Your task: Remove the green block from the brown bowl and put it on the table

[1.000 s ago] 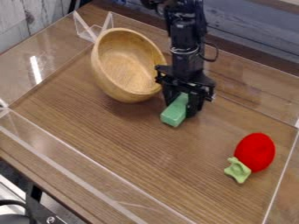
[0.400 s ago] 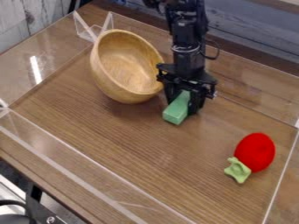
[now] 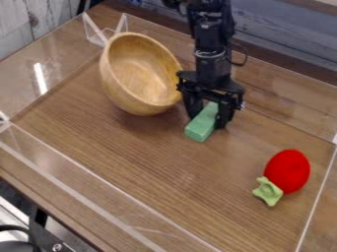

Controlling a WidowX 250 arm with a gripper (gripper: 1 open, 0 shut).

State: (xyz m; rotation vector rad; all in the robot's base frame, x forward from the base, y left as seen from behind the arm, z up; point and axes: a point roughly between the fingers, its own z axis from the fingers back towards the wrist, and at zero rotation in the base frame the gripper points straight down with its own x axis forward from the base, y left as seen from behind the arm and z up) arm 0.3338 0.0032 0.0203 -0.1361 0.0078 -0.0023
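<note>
The green block (image 3: 202, 125) lies on the table (image 3: 118, 167), just right of the brown bowl (image 3: 140, 74). The bowl is tipped toward the camera and its pale inside holds nothing. My gripper (image 3: 211, 110) points straight down over the block's far end, with a dark finger on each side of it. The fingers stand a little apart from the block, so the gripper is open. The block's near end sticks out in front of the fingers and rests on the wood.
A red toy fruit (image 3: 287, 169) with a pale green leaf (image 3: 269, 192) lies at the front right. Clear acrylic walls (image 3: 39, 148) run round the table's edges. The bowl sits close against the gripper's side.
The fingers have spread slightly off the green block, which has settled on the table. The arm has barely moved.
</note>
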